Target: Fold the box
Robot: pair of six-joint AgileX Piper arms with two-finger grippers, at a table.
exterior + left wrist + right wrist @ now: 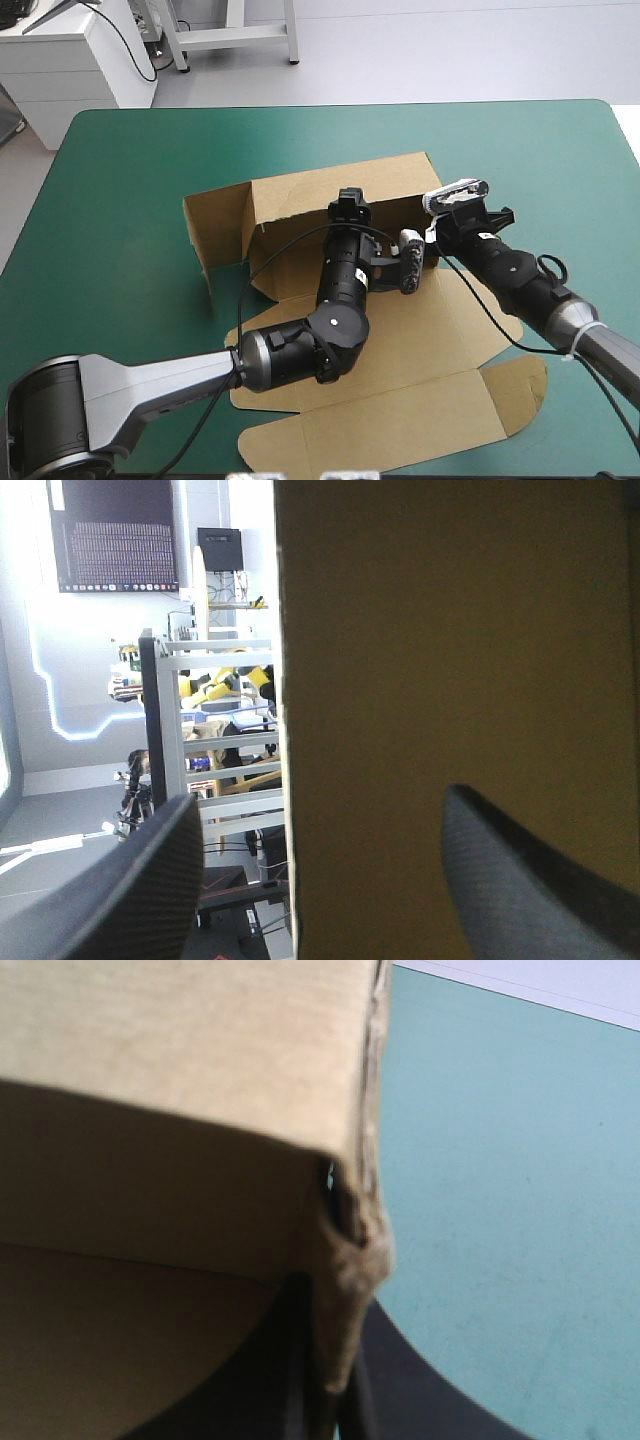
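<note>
And we're mid-fold here! The box (300, 200) sits in the middle of the bench (120, 180), partly standing.

- **Done so far:** The back wall (385, 180) is up. So is a side wall (215, 225), out beside the left jaws and away from the right ones.
- **Left jaws:** They're spread wide at that back wall. In the left wrist view the upright board runs between the two black fingers (150, 880), and neither appears to be pressing on it.
- **Right jaws:** They're at the wall's other end, all but closed, pinching the box's corner (350, 1210) with the board sandwiched between them.
- **Left to do:** The big lid panel and its flaps (400, 400) lie flat on the bench behind both jaws, toward the robot.

I'd call it roughly half done. The corner at the right jaws looks like the one being set now, and the near wall has yet to be raised and tucked.
</note>
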